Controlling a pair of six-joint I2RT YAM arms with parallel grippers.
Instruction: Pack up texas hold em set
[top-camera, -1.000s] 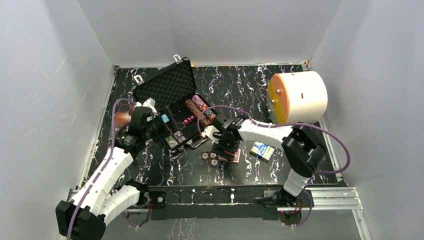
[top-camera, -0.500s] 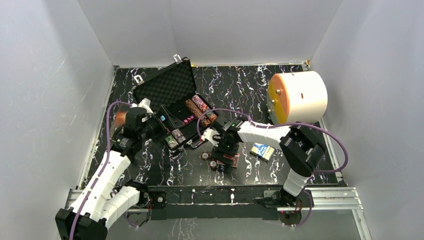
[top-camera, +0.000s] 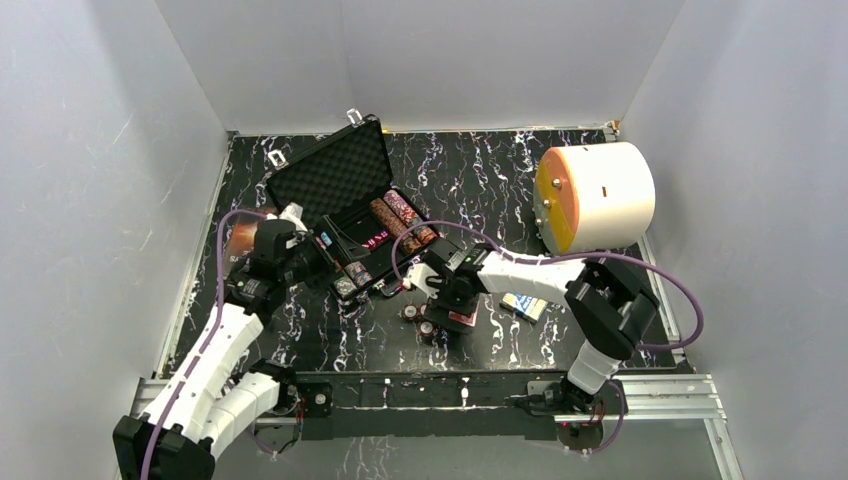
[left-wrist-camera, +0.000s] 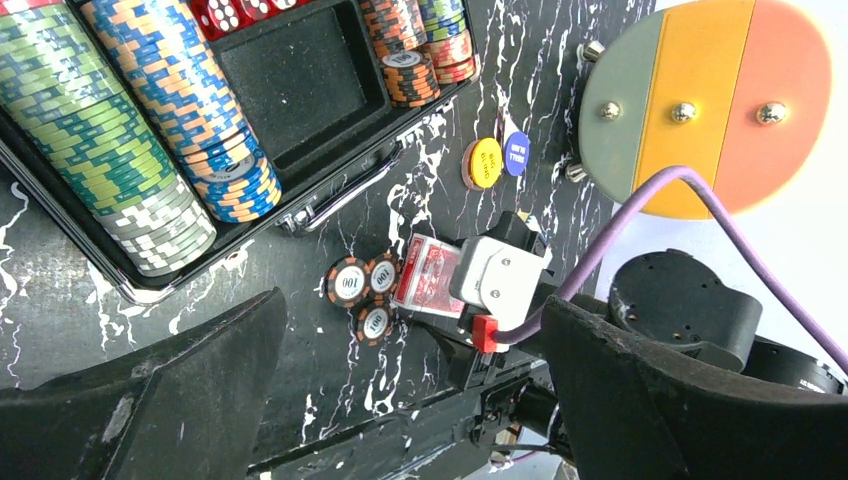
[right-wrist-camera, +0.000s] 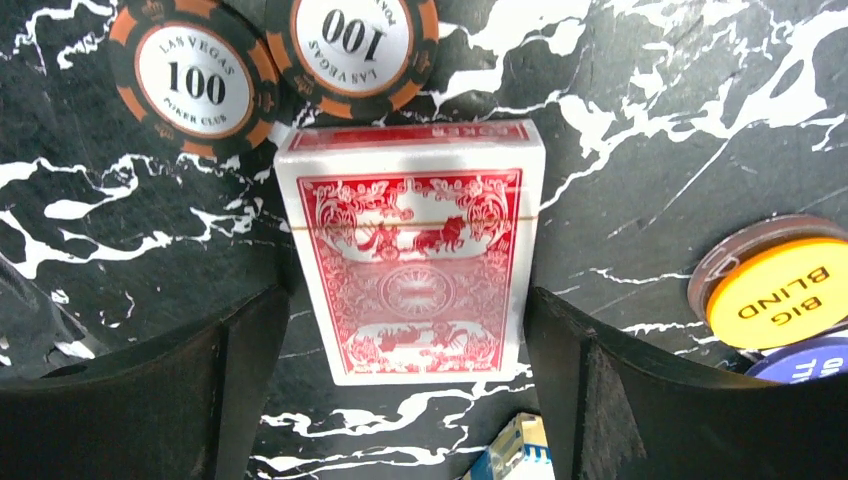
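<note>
My left claw (top-camera: 312, 262) is spread wide and holds nothing. It hovers at the left side of the black, white-veined marble bench (top-camera: 500, 170), just beside the small black hard case with silver corners (top-camera: 335, 178), which lies open toward the far left corner. Rows of multicoloured poker chips (left-wrist-camera: 180, 100) and red dice (left-wrist-camera: 225, 12) sit in its tray. Toward the middle of the near edge lie three loose black-and-orange chips (right-wrist-camera: 195, 85) reading "LAS VEGAS POKER CLUB 100". Just beside them the red card deck (right-wrist-camera: 410, 260) lies flat on the bench between the fingers of my right claw (right-wrist-camera: 405, 320), which is also spread and clamps nothing. Behind the deck, a yellow round button (right-wrist-camera: 780, 295) reads "BIG BLIND", touching a blue round button (left-wrist-camera: 516, 153).
</note>
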